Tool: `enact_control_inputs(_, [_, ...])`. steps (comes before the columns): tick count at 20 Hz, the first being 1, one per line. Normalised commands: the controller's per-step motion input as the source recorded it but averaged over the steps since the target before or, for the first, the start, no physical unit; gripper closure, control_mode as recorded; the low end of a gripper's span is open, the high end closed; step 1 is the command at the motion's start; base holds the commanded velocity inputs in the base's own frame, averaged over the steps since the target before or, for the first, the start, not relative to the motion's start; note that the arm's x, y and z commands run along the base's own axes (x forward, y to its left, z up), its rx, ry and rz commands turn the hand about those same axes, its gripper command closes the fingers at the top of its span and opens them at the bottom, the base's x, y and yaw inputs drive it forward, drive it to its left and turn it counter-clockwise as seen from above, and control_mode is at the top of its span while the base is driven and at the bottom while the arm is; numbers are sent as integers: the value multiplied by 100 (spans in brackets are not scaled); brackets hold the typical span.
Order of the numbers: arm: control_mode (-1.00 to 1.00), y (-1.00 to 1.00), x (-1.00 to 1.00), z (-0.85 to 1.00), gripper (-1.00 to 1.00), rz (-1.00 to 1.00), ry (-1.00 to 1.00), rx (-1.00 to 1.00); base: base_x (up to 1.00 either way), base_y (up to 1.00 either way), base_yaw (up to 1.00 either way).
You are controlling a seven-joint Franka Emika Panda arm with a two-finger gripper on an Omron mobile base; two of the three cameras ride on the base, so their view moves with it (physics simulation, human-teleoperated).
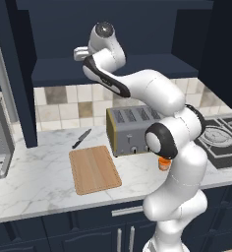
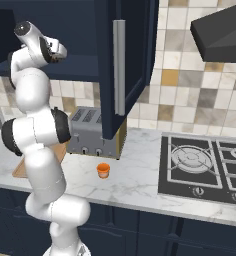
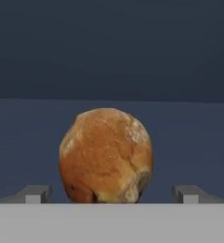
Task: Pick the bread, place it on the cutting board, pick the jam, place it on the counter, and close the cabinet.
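Gripper (image 3: pixel 112 195) is reaching into the dark navy upper wall cabinet (image 2: pixel 125 65), jaws spread wide; small round brown bread roll (image 3: pixel 106 155) is sitting dead ahead on the shelf, centred between the fingertips (image 3: pixel 35 193), not yet pinched

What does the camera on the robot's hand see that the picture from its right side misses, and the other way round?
The hand view shows the bread, a round brown roll on a dark navy surface, sitting between the two spread fingertips of the open end effector.

The right base view shows the jam standing on the counter, plus the toaster, the stove and the open cabinet door.

Both share the cabinet's dark navy colour and the end effector.
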Motion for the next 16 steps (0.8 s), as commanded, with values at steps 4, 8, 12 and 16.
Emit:
enact_control_inputs(4, [-100,7,26,-2,-100,0,0,0,0,0,0])
enact_control_inputs(8, [-100,7,25,0,-100,0,0,0,0,0,0])
enact_control_inputs(12, [-100,4,24,-1,-100,0,0,0,0,0,0])
enact_control_inputs(16, [-100,3,19,-4,100,0,0,0,0,0,0])
